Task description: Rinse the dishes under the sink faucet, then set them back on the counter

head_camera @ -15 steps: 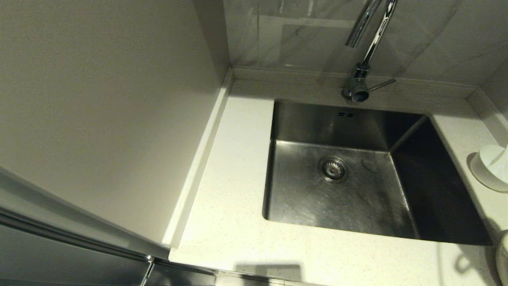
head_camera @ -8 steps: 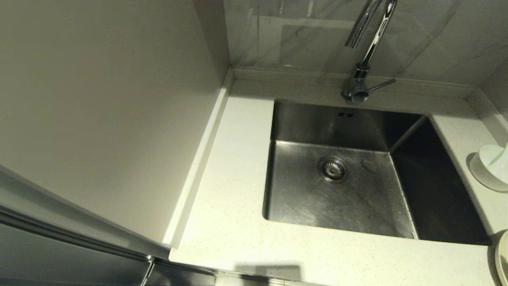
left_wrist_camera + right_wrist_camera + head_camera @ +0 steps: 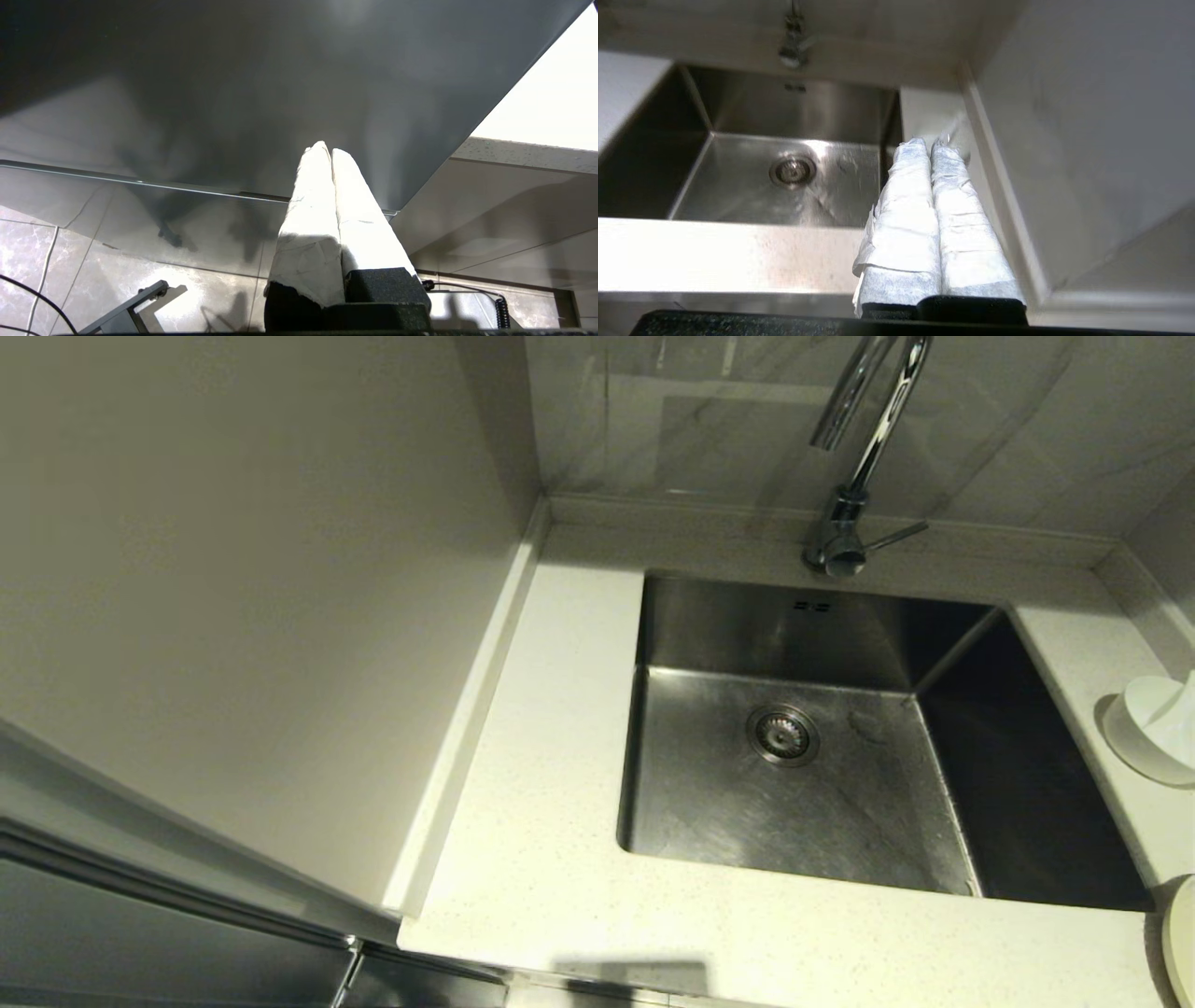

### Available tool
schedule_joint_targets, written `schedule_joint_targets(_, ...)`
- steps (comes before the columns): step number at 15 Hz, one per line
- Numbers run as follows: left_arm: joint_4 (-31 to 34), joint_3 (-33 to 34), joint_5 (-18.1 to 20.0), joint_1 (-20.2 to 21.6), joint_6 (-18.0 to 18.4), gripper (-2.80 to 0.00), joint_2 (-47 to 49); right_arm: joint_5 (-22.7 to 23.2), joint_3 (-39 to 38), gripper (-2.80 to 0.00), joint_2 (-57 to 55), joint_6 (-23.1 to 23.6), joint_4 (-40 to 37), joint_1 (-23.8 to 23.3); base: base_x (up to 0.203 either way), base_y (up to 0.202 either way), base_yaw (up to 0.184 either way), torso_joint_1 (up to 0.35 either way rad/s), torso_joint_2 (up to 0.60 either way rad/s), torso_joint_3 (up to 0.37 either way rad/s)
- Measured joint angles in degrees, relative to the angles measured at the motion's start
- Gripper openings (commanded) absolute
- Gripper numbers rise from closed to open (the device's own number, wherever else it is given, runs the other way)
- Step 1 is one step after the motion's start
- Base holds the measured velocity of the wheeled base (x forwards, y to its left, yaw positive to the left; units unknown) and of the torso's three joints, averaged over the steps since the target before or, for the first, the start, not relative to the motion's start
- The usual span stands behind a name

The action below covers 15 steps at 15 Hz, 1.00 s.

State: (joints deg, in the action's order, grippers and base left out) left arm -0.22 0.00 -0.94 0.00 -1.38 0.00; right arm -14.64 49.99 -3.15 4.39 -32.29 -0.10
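Observation:
The steel sink (image 3: 709, 803) lies empty, its drain strainer (image 3: 782, 735) in the middle. Behind it rises the chrome faucet (image 3: 854, 476), its side lever (image 3: 896, 534) pointing right; no water runs. A small white bowl (image 3: 1150, 719) sits on the counter (image 3: 551, 756) right of the sink, cut by the frame edge. The cream plate (image 3: 1182, 933) shows as a sliver at the front right. I cannot pick out the spoon. Neither arm shows in the head view. My right gripper (image 3: 927, 141) is shut and empty, low before the counter's front right. My left gripper (image 3: 325, 148) is shut, below counter height.
A plain beige wall panel (image 3: 243, 597) closes off the left side, and a marbled wall stands behind the faucet. The left gripper faces a dark cabinet front (image 3: 233, 93) above a tiled floor (image 3: 93, 261). A side wall (image 3: 1087, 116) runs close beside the right gripper.
A faint shadow on the front right counter has gone. The bowl and plate have kept their places, and the sink is unchanged.

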Motion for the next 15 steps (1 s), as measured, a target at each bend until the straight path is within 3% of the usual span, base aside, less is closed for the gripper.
schedule_joint_targets(5,0.00,0.00,0.01,0.00,-0.02,-2.80,0.00,0.19,-25.70,-2.80,2.93,-3.45,12.47,-0.06,0.000,0.000,0.000,0.000,0.00,0.000)
schedule_joint_targets(9,-0.02,0.00,0.00,0.00,0.01,-2.80,0.00,8.59,-45.11,-2.80,3.17,-1.86,30.50,-0.11,0.000,0.000,0.000,0.000,0.00,0.000)
schedule_joint_targets(11,0.00,0.00,-0.02,0.00,0.00,-2.80,0.00,13.45,-48.62,-2.80,3.17,-3.12,34.30,-0.09,0.000,0.000,0.000,0.000,0.00,0.000)
schedule_joint_targets(15,0.00,0.00,0.00,0.00,-0.02,-2.80,0.00,13.91,-49.77,-2.80,3.17,-4.00,32.41,-0.06,0.000,0.000,0.000,0.000,0.00,0.000)
